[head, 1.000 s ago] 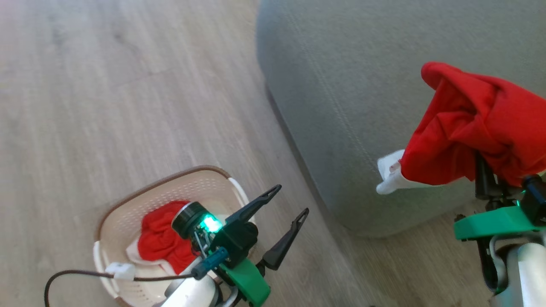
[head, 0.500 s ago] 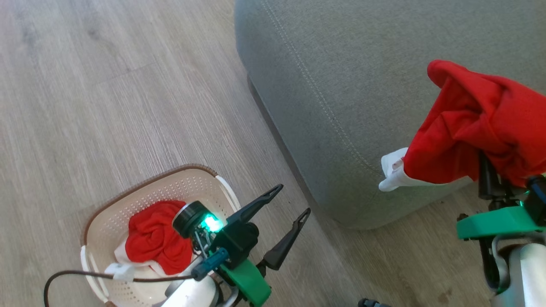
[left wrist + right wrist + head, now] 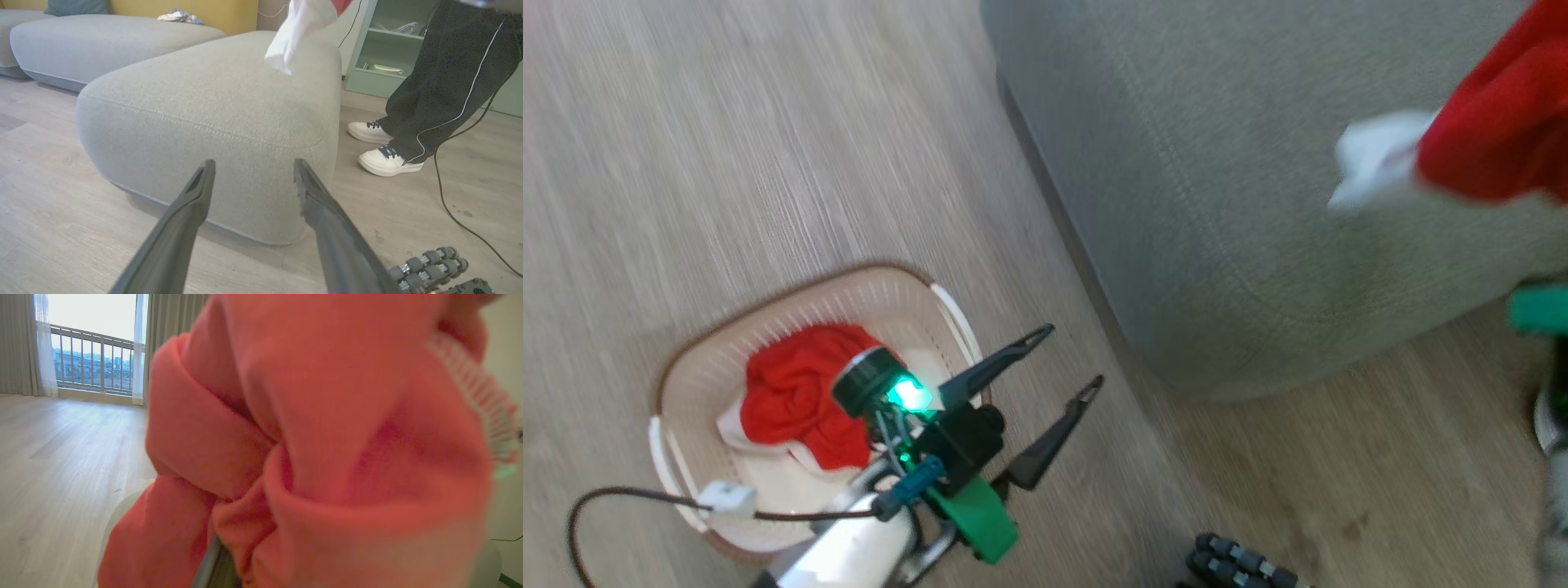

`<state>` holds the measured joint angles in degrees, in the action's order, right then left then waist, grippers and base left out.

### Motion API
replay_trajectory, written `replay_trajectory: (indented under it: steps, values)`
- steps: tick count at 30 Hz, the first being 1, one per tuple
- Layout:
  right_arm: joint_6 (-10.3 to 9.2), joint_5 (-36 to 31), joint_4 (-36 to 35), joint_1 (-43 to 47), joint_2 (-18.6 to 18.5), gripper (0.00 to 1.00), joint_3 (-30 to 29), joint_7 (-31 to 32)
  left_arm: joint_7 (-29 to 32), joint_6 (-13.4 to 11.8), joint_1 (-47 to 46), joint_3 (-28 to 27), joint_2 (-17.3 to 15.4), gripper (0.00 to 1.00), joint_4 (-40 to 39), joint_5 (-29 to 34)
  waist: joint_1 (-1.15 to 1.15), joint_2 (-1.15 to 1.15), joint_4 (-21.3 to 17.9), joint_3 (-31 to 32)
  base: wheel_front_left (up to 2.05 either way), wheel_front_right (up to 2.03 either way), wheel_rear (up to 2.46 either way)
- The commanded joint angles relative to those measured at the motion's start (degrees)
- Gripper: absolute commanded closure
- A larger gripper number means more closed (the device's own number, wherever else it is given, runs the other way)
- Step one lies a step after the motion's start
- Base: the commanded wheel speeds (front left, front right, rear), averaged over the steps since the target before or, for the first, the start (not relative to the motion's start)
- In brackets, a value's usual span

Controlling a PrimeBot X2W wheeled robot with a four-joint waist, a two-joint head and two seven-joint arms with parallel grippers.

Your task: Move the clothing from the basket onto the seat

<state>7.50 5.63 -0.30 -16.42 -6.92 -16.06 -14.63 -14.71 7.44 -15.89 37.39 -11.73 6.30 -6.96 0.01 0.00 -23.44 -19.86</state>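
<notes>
Wood floor (image 3: 768, 147) bears basket (image 3: 809, 298), grey seat (image 3: 1217, 204).

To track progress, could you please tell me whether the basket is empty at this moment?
No, a red garment lies bunched inside the basket.

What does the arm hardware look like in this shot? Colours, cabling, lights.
Left gripper: two long dark tapered fingers with slotted tips, black body, green bracket, black cylinder with silver ring and a teal light. Blue plug, brown cable with a white clip, pale silvery forearm. Right arm: a blurred green part at the head view's right edge.
</notes>
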Motion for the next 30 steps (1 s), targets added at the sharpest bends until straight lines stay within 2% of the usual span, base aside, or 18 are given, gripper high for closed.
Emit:
replay_trajectory:
  steps: [1,6,11,16,17,19,20,21,26,30]
  values:
    - [-0.01,0.58,-2.37,-2.97,-2.43,1.0,-0.34,-0.37,-0.29,0.04,-1.96,-0.74,-1.53,0.0,-2.2,0.66,-0.01,0.0,0.54,-3.82,0.0,0.0,0.0]
    - [-0.01,3.97,-0.07,-11.35,-5.59,1.0,-5.73,-0.37,-0.29,0.04,-4.21,0.55,-5.63,0.0,-3.96,0.83,-0.01,0.0,1.22,-10.62,0.0,0.0,0.0]
    - [-0.01,6.55,4.74,-19.24,-9.22,1.0,-8.58,-0.37,-0.29,0.04,-6.66,1.75,-8.75,0.0,-5.54,1.19,-0.01,0.0,2.25,-16.31,0.0,0.0,0.0]
    - [-0.01,8.7,13.39,-26.85,-13.77,1.0,-9.92,-0.37,-0.29,0.04,-8.13,2.81,-11.27,0.0,-6.27,1.48,-0.01,0.0,3.6,-20.44,0.0,0.0,0.0]
    - [-0.01,8.8,17.77,-29.71,-15.49,1.0,-9.96,-0.37,-0.29,0.04,-8.6,3.3,-12.01,0.0,-6.49,1.72,-0.01,0.0,4.38,-21.5,0.0,0.0,0.0]
    - [-0.01,8.59,19.79,-31.02,-16.32,1.0,-9.77,-0.37,-0.29,0.04,-8.73,3.39,-12.21,0.0,-6.58,1.77,-0.01,0.0,4.74,-21.89,0.0,0.0,0.0]
    - [-0.01,7.95,23.77,-33.55,-17.63,1.0,-9.22,-0.37,-0.29,0.04,-8.77,3.21,-12.32,0.0,-6.71,1.71,-0.01,0.0,5.5,-22.64,0.0,0.0,0.0]
    - [-0.01,7.95,23.77,-33.55,-17.63,1.0,-9.22,-0.37,-0.29,0.04,-8.77,3.21,-12.32,0.0,-6.71,1.71,-0.01,0.0,5.5,-22.64,0.0,0.0,0.0]
    - [-0.01,6.73,33.72,-39.19,-19.98,1.0,-6.34,-0.37,-0.29,0.04,-9.04,3.34,-12.54,0.0,-7.36,1.92,-0.01,0.0,7.22,-24.28,0.0,0.0,0.0]
    - [-0.01,5.48,42.42,-43.04,-21.18,1.0,-6.37,-0.34,-0.29,0.04,-9.44,3.2,-12.48,0.0,-7.66,2.13,-0.01,0.0,8.44,-25.4,0.0,0.0,0.0]
